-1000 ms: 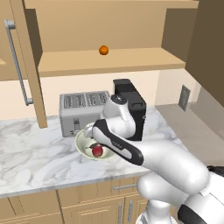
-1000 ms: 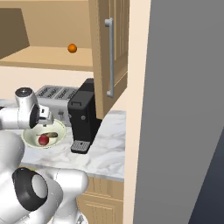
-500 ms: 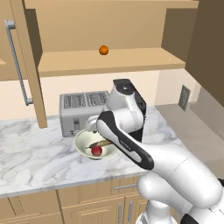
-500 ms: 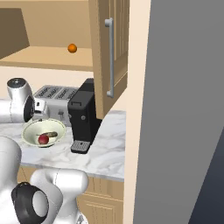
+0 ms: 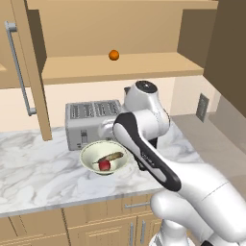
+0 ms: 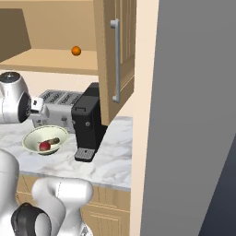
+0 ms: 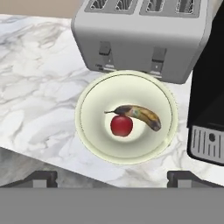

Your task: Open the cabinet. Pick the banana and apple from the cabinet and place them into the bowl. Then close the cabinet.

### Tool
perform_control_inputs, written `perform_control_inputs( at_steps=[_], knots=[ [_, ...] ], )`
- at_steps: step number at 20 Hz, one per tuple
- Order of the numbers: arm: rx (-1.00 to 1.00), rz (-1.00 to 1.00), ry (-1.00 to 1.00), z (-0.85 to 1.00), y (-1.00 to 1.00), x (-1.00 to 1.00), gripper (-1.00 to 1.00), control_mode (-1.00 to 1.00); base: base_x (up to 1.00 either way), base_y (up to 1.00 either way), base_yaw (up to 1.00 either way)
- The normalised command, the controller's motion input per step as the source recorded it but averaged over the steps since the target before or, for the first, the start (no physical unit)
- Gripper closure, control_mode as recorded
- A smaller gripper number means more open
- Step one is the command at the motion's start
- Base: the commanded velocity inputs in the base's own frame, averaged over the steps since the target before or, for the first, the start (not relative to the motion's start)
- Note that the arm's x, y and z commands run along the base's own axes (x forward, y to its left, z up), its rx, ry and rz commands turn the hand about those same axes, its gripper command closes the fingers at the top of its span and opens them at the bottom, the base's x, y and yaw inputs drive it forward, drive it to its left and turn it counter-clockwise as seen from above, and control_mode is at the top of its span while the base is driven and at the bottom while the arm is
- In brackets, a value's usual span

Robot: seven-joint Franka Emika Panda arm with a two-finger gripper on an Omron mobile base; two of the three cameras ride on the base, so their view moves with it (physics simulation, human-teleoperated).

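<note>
Fruit (image 7: 131, 119) in round glossy bowl (image 7: 94, 135)

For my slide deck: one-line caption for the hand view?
Banana and apple lie touching in the bowl before the toaster.

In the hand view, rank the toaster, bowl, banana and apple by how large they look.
1. toaster, largest, though cut off at the top edge
2. bowl
3. banana, longer than the apple but thinner
4. apple, smallest

All sit at similar distance from the camera, so the order seems reliable.
</note>
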Motion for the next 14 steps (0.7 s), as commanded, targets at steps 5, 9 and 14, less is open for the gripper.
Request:
perform_control_inputs(
  at_steps=[5,9,14],
  knots=[
    [0.0,0.0,0.0,0.46,-0.2,-0.38,-1.0,-1.0,0.0,0.0,0.0],
    [0.0,-0.01,0.0,0.47,-0.24,-0.4,-1.0,-1.0,0.0,0.0,0.0],
    [-0.02,-0.01,0.0,0.35,-0.19,-0.32,-1.0,-1.0,0.0,0.0,0.0]
  ],
)
